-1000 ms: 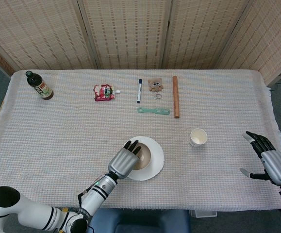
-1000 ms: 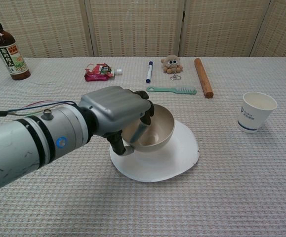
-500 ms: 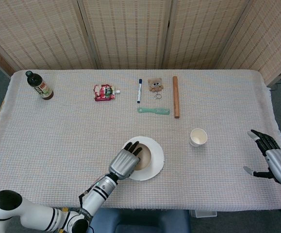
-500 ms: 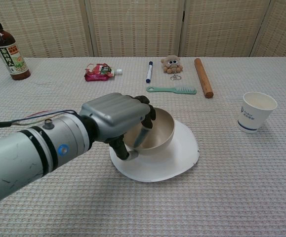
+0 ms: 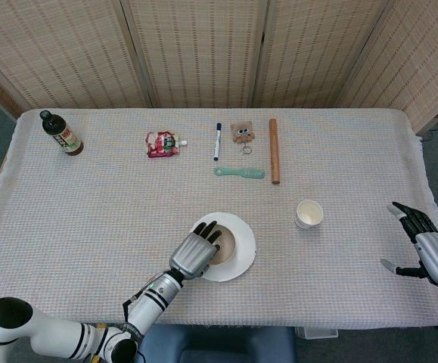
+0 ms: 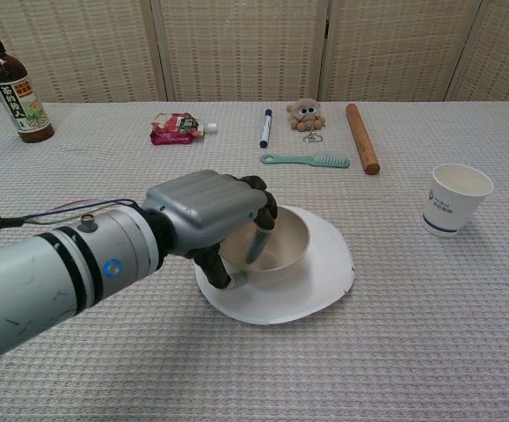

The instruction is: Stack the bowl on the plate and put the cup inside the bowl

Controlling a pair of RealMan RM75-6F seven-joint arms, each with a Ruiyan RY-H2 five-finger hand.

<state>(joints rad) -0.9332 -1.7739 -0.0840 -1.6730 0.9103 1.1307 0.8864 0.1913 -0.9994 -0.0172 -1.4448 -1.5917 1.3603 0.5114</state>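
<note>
The beige round bowl [image 6: 276, 242], tilted and lifted a second ago, now sits level on the white paper plate [image 6: 324, 281], the left hand [image 6: 208, 215] still grasping its near rim, so stacking looks done. The white paper cup [image 6: 454, 200] waits at three o'clock; the right hand [image 5: 429, 249] hangs released, fingers apart, over the woven beige tablecloth [image 5: 113, 204] before wicker screens [image 5: 196, 45].

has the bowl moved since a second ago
Yes. The bowl, gripped by the left hand, has come down and levelled out onto the plate.
</note>
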